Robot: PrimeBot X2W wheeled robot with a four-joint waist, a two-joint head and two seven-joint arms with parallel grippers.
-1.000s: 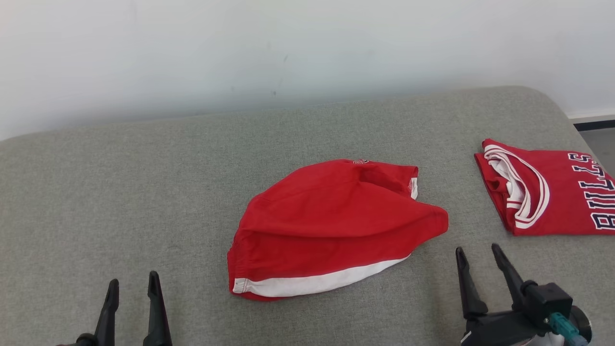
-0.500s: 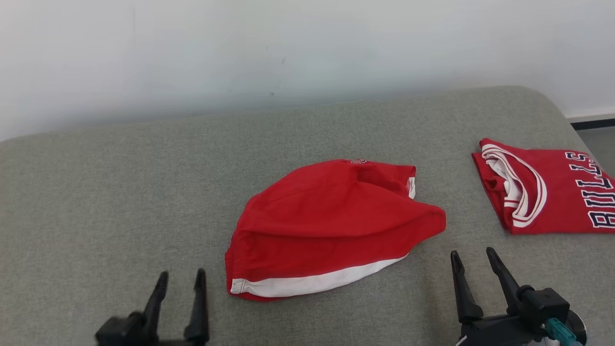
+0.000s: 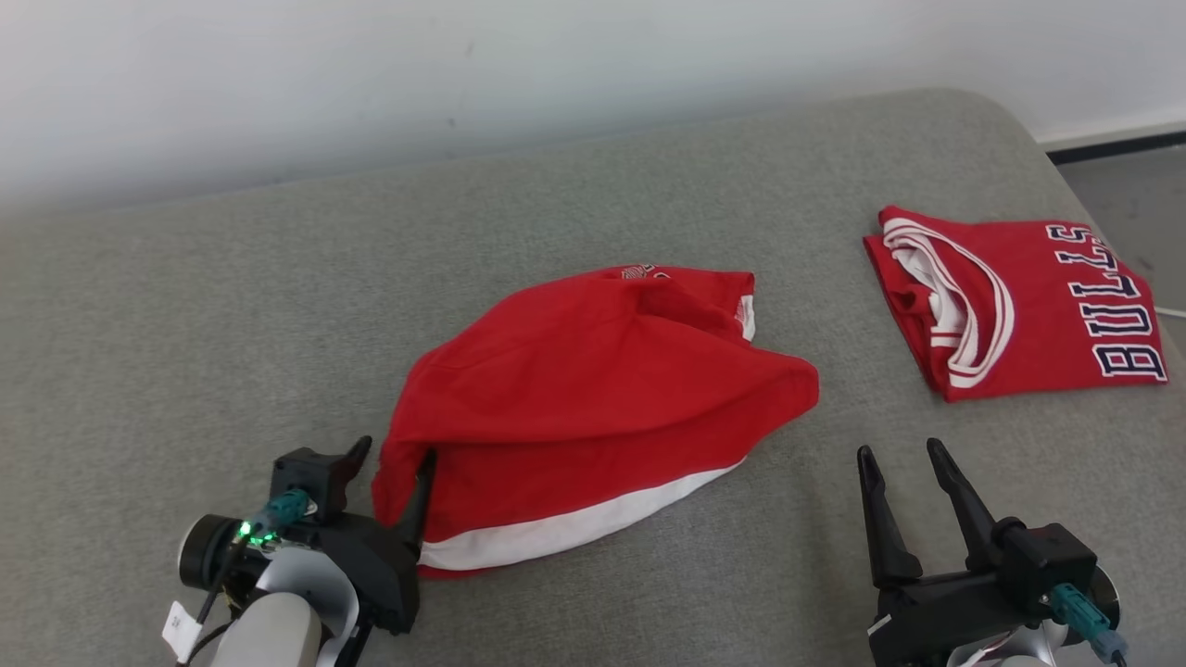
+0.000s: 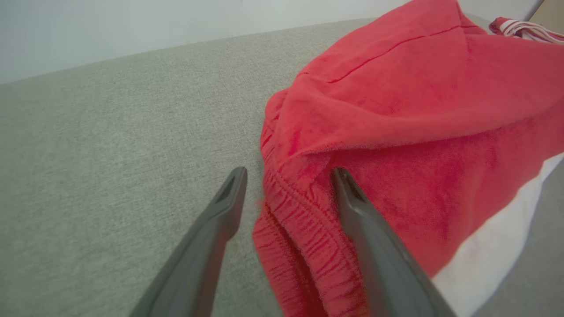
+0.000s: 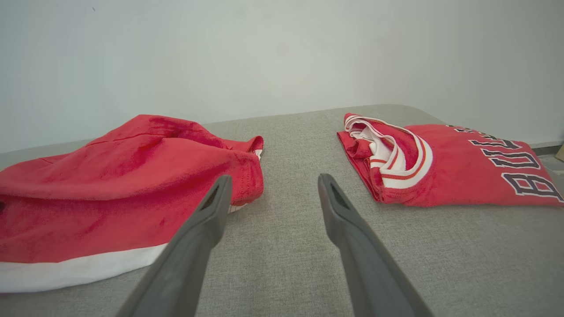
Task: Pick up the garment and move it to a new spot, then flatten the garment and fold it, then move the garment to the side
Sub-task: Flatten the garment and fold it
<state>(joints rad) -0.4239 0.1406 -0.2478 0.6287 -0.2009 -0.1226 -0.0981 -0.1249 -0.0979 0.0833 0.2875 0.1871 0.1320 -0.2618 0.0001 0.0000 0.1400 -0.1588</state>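
The garment (image 3: 593, 389) is a pair of red shorts with a white band along its near edge, lying rumpled in the middle of the grey cushion. My left gripper (image 3: 394, 452) is open at the shorts' near left corner. In the left wrist view the gathered waistband (image 4: 299, 220) lies between the two fingers of that gripper (image 4: 289, 172), with the right finger resting over the red cloth (image 4: 418, 110). My right gripper (image 3: 899, 449) stands open over bare cushion, to the right of the shorts. In the right wrist view the shorts (image 5: 110, 189) lie left of its fingers (image 5: 274, 178).
A folded red jersey (image 3: 1019, 306) with white trim and dark lettering lies at the far right, also in the right wrist view (image 5: 449, 167). The grey cushion (image 3: 185, 324) has a rounded far right corner, with a white wall behind it and floor (image 3: 1130, 185) beyond it.
My left gripper has moved right and forward to the shorts' near left corner and now straddles the waistband. The head camera has shifted. The right gripper has hardly moved.
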